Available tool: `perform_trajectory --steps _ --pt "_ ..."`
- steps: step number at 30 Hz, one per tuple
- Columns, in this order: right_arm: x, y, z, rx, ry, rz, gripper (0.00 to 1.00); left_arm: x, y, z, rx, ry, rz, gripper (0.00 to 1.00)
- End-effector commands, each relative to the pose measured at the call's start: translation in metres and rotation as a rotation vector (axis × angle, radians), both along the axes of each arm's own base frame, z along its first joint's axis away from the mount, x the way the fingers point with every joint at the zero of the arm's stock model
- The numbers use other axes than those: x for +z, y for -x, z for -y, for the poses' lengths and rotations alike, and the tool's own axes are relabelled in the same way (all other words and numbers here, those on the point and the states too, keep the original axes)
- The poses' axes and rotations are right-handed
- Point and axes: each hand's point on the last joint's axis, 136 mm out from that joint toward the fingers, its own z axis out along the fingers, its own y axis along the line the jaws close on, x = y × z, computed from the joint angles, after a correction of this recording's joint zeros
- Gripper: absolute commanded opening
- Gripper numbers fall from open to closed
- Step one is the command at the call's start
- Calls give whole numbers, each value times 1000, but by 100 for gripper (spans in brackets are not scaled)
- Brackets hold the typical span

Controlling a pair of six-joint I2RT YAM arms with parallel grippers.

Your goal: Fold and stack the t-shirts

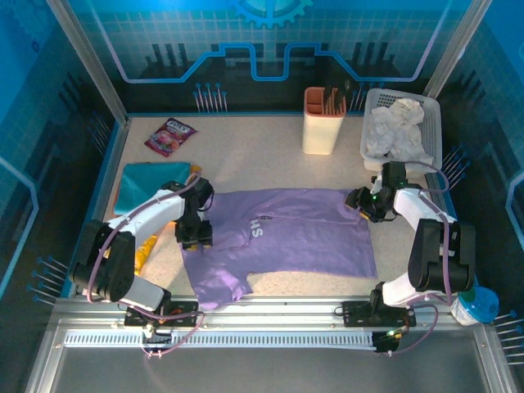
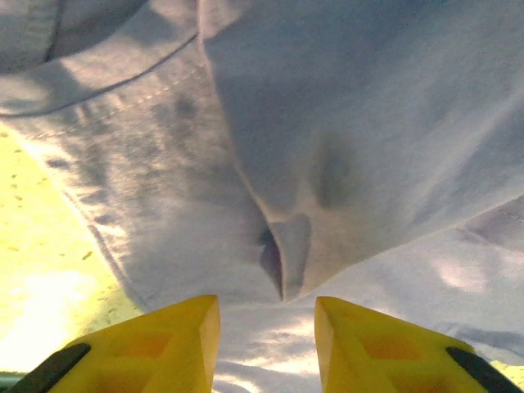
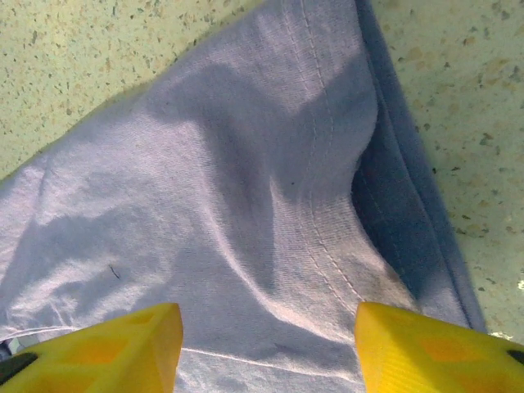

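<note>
A lavender t-shirt (image 1: 286, 233) with white chest lettering lies spread flat mid-table. My left gripper (image 1: 195, 233) stands at its left edge by the sleeve. In the left wrist view that gripper (image 2: 267, 304) is open, its yellow fingers (image 2: 180, 336) low over the cloth (image 2: 368, 123), just short of a small raised fold (image 2: 286, 254). My right gripper (image 1: 360, 203) hovers at the shirt's far right corner. Seen from the right wrist it (image 3: 268, 315) is open wide above the stitched hem (image 3: 327, 237). A folded teal t-shirt (image 1: 151, 184) lies at the left, with a yellow-orange packet under my left arm.
A glossy pink snack packet (image 1: 169, 135) lies at the back left. A cream holder (image 1: 323, 121) and a white basket (image 1: 434, 123) of white cloths stand at the back right. A small cup (image 1: 475, 307) sits off the table's near right. Bare tabletop (image 3: 98, 57) surrounds the shirt's corner.
</note>
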Motion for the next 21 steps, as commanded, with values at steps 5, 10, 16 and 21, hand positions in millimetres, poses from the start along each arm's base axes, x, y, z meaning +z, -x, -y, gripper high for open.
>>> perform_trajectory --steps 5,10,16,21 --pt "25 -14 -9 91 149 47 60 54 -53 -3 19 -25 227 46" --pt "21 -25 -24 117 166 38 62 52 -108 22 37 58 333 47" --pt "-9 -31 -32 93 117 -55 64 -2 -145 28 81 84 252 43" --pt "-29 -28 -21 101 205 -132 63 -32 -162 16 122 83 210 41"
